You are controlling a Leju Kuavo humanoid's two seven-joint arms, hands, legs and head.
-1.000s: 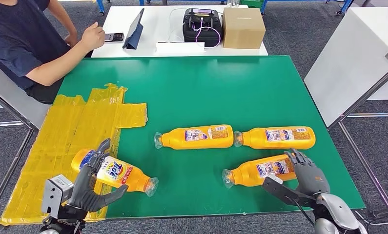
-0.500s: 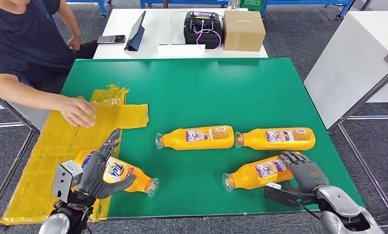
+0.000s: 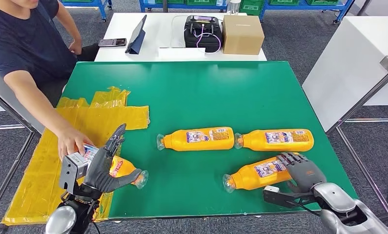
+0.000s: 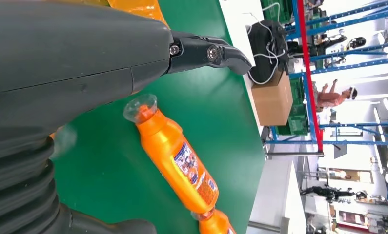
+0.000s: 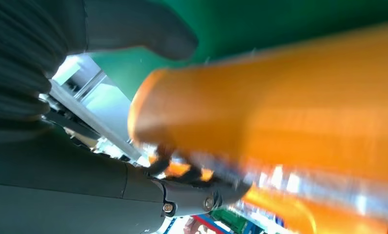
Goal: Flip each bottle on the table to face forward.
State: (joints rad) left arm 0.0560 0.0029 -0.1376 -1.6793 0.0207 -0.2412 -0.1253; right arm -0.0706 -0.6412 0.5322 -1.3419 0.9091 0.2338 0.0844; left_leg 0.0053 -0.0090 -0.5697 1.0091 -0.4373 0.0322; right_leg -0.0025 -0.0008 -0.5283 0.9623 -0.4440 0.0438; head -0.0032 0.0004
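So we're seeing two bottles (image 3: 196, 139) mid-worktop (image 3: 206, 92) w/ back labels up; left hand (image 3: 104, 168) open above and a person's hand (image 3: 72, 141) gripping nearest-left bottle (image 3: 125, 169), right hand (image 3: 304, 171) resting on near-right bottle (image 3: 257, 174).

Cardboard box (image 3: 243, 34) and black case (image 3: 202, 30) on white table (image 3: 148, 46), tablet (image 3: 136, 34), phone (image 3: 112, 42), yellow tape patch (image 3: 70, 141)
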